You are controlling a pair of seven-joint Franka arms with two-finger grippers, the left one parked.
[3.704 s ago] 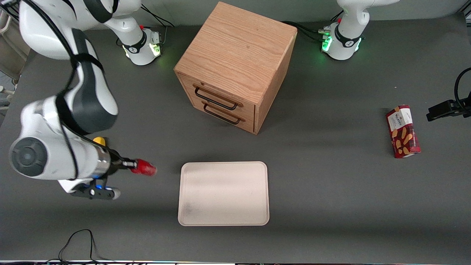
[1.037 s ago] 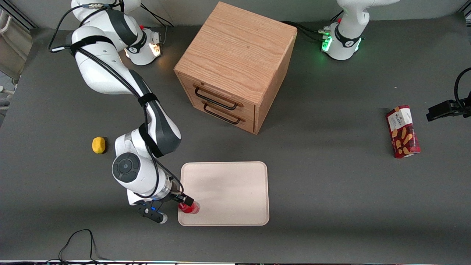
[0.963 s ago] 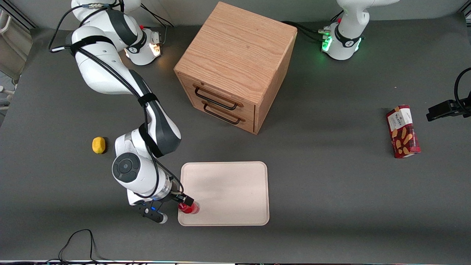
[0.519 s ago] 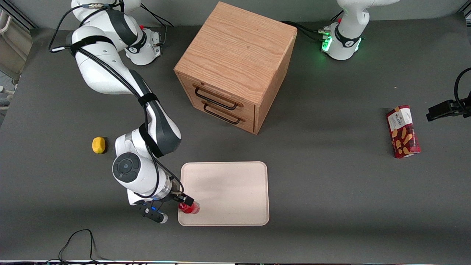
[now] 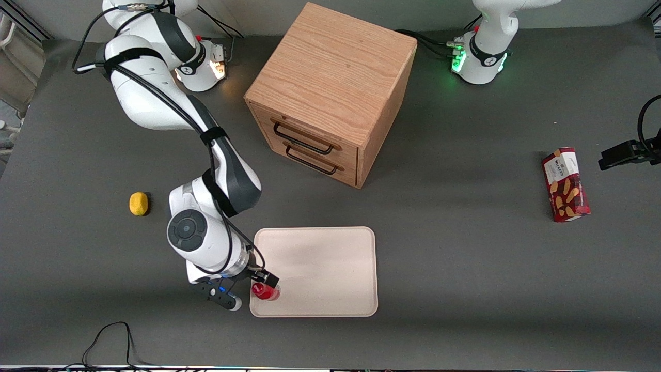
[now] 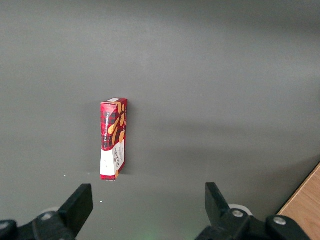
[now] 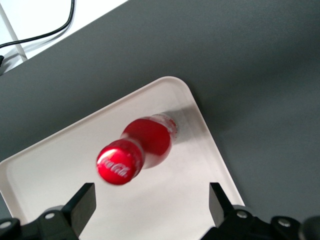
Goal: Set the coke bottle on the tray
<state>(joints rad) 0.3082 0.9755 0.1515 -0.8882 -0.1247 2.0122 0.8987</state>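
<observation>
Coke bottle (image 7: 134, 152) below end effector (image 7: 150, 210) (unclasped)

White "Coca-Cola" script on coke bottle (image 7: 131, 157) cap; snack box (image 5: 565, 184) txt unreadable.

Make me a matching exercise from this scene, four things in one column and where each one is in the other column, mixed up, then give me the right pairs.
Things:
1. coke bottle
2. lemon
3. snack box
4. gripper

Places:
A. on the table toward the parked arm's end
B. open, just above the bottle
C. upright in a corner of the tray
D. on the table toward the working arm's end

Pairs: 1-C, 2-D, 3-A, 4-B
</observation>
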